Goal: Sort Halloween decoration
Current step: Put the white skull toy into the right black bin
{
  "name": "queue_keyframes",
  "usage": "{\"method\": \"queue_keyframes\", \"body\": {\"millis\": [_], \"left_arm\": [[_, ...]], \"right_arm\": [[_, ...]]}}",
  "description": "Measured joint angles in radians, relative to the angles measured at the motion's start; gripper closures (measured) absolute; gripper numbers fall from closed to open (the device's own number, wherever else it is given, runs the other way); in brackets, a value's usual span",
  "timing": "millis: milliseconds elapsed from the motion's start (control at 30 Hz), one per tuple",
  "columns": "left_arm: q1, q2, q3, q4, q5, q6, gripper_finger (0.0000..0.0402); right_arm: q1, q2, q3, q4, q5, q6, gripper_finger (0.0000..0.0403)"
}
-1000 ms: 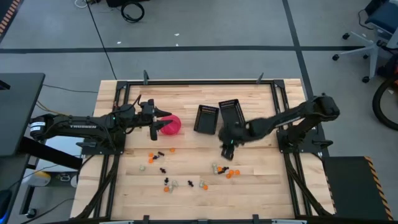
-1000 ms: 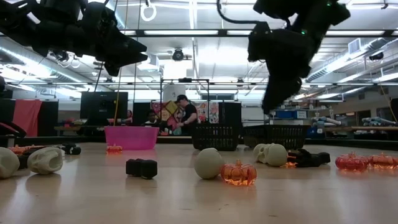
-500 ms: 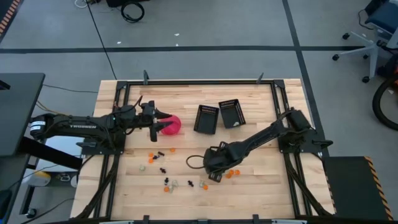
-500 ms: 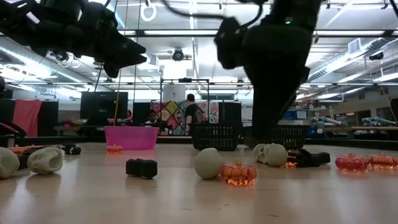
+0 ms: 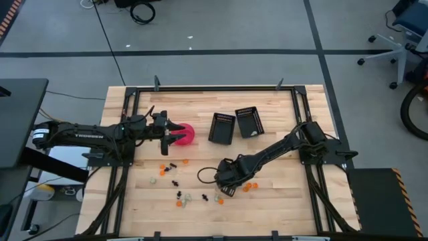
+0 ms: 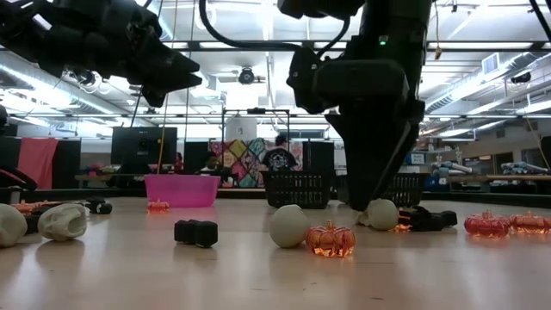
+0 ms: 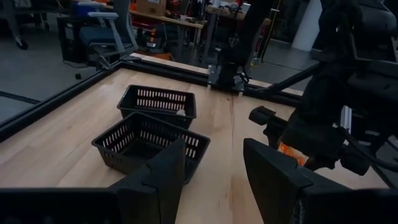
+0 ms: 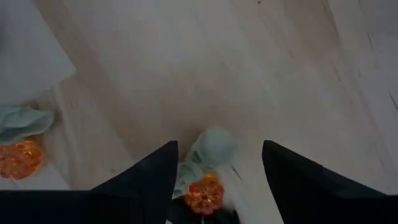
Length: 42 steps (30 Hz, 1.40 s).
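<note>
Right wrist view | pale trinket [image 8: 211, 149] and orange pumpkin [image 8: 203, 194] between spread right jaws

Tiny trinkets lie scattered over the near half of the wooden surface [image 5: 274, 201]. Orange translucent pumpkins [image 6: 331, 239], pale skulls [image 6: 62, 221] and small black pieces [image 6: 196, 232] rest apart or in loose clusters. One pale skull [image 8: 212, 149] lies touching an orange pumpkin [image 8: 200, 195]. A pale piece [image 7: 180, 112] sits inside the far basket [image 7: 158, 101].

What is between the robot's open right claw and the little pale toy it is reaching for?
Nothing visible. The right gripper hangs open right over the pale toy, with an orange pumpkin touching it.
</note>
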Motion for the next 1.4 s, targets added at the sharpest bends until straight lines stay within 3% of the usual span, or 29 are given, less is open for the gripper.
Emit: {"method": "queue_keyframes", "body": {"millis": [300,633,867,1100,1400], "left_arm": [[0.0,0.0,0.0,-0.003,0.0,0.001,0.0228],[0.0,0.0,0.0,-0.005,0.0,0.002,0.0228],[0.0,0.0,0.0,-0.005,0.0,0.002,0.0228],[0.0,0.0,0.0,-0.005,0.0,0.002,0.0228],[0.0,0.0,0.0,-0.004,0.0,0.002,0.0228]], "right_arm": [[-0.021,0.001,-0.042,0.05,-0.048,-0.034,0.0228],[-0.029,-0.002,-0.06,0.093,-0.004,-0.139,0.0315],[-0.047,-0.043,-0.063,0.076,0.078,-0.217,0.0321],[-0.082,-0.165,-0.063,-0.075,0.218,-0.241,0.032],[-0.224,-0.323,-0.111,-0.18,0.316,-0.324,0.032]]}}
